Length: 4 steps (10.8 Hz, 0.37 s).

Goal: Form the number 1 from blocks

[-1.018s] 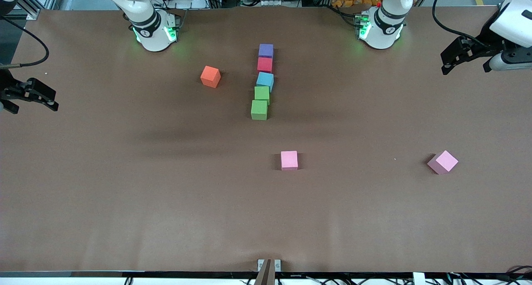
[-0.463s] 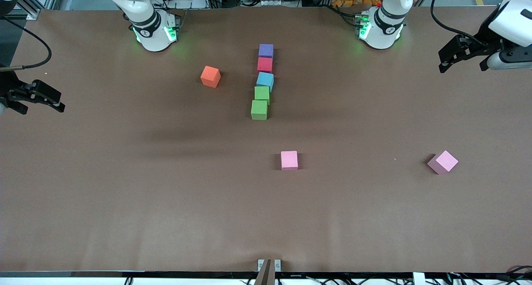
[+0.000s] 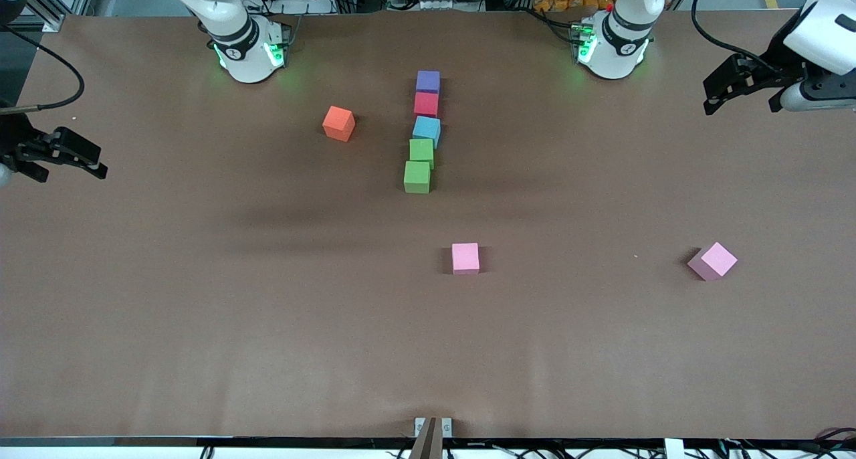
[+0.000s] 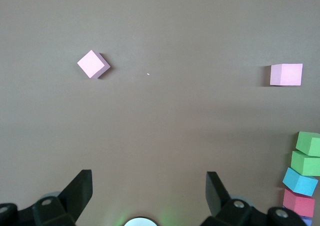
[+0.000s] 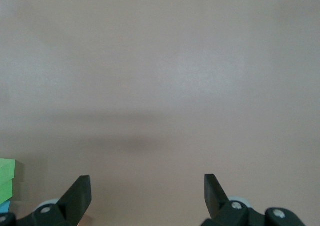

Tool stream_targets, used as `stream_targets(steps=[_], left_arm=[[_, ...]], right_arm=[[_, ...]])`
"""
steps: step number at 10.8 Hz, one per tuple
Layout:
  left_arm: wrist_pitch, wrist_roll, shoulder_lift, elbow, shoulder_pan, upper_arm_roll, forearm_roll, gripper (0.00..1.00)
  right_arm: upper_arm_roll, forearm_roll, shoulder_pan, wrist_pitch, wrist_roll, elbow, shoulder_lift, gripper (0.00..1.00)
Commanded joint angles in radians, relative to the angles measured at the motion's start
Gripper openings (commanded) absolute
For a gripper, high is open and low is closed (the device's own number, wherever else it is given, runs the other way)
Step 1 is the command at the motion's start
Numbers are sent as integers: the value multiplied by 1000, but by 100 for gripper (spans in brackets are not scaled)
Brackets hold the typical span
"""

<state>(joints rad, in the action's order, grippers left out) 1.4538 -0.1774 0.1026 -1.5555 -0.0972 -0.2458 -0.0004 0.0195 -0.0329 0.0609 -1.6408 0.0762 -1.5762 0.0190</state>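
Currently on table: five blocks in a near-straight column midway between the two arm bases — purple block farthest from front camera, then red block, light blue block, green block, second green block nearest. Slightly crooked toward the green end; light blue one turned a little. Orange cube beside column, toward right arm's end. Two pink cubes well apart, nearer front camera.

Risk, as judged: any further nudge to straighten could knock neighbours askew, being light and touching.

Left gripper: spread wide, empty, over left arm's end. Right gripper: spread wide, empty, over right arm's end. Both waiting.
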Motion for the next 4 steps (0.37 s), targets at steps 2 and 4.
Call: stream_targets(steps=[2, 4], left_arm=[[-18, 27, 22, -9, 7, 16, -23, 100], [-19, 27, 22, -9, 7, 14, -23, 100]], right_arm=[[5, -12, 8, 15, -15, 10, -1, 100], [5, -12, 8, 15, -18, 10, -1, 100]])
